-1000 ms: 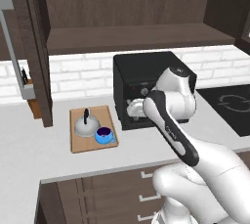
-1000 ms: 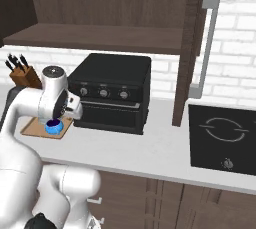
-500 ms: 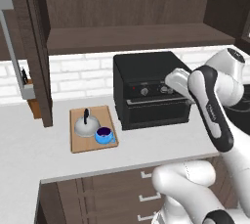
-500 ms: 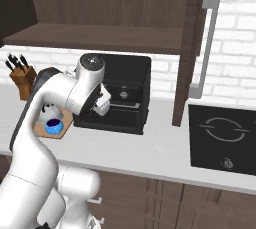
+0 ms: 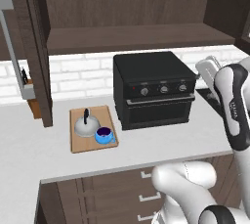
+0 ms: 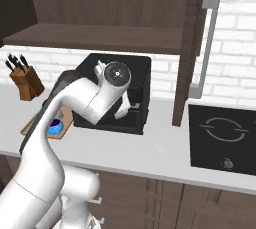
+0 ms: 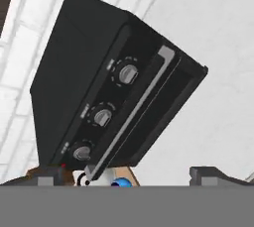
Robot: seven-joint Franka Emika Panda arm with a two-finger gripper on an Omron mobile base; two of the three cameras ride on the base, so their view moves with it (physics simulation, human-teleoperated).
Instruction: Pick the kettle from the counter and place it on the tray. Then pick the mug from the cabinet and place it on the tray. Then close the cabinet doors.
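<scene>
The silver-grey kettle (image 5: 86, 126) and the blue mug (image 5: 104, 135) stand side by side on the wooden tray (image 5: 79, 145), on the counter (image 5: 29, 157) left of a black oven. My gripper (image 7: 127, 177) is open and empty, its fingertips (image 7: 50, 177) set wide apart. It hangs in front of the oven's right side, well to the right of the tray, and looks back along the oven's front. In the hand view the mug (image 7: 118, 183) and a bit of the kettle (image 7: 82, 179) peek in at the bottom. The cabinet (image 5: 132, 37) stands open with a bare shelf; its doors (image 5: 34, 47) (image 6: 192, 48) are swung outward.
The black oven (image 5: 154, 88) sits mid-counter under the cabinet shelf. A brown knife block (image 6: 25, 80) stands at the back left by the brick wall. A black stovetop (image 6: 222, 138) lies to the right. Dark wood drawers (image 5: 122, 189) run below the counter.
My arm has swung from the oven's left side rightward across the oven's front. The kettle and mug have stayed on the tray. The gripper has stayed open.
</scene>
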